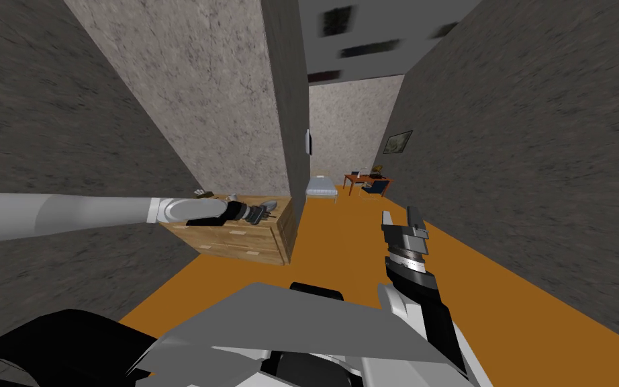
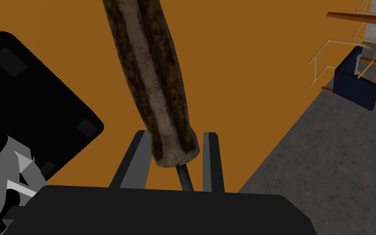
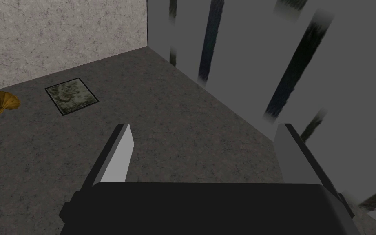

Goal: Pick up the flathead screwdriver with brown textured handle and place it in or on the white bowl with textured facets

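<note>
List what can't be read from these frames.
Screwdriver tip: left wrist view, hidden behind the body of the left gripper; the handle's far end is cut by the edge.
Bowl: head view, a grey shape beside the gripper, too small to confirm facets.
Things on the dresser: head view, too small to name.

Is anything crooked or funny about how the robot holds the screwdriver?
Yes. The left gripper grips the screwdriver only at the shaft end of its brown handle. It leans slantwise between the fingers, with the metal shaft pointing back at the gripper. That hold may be shaky.
</note>
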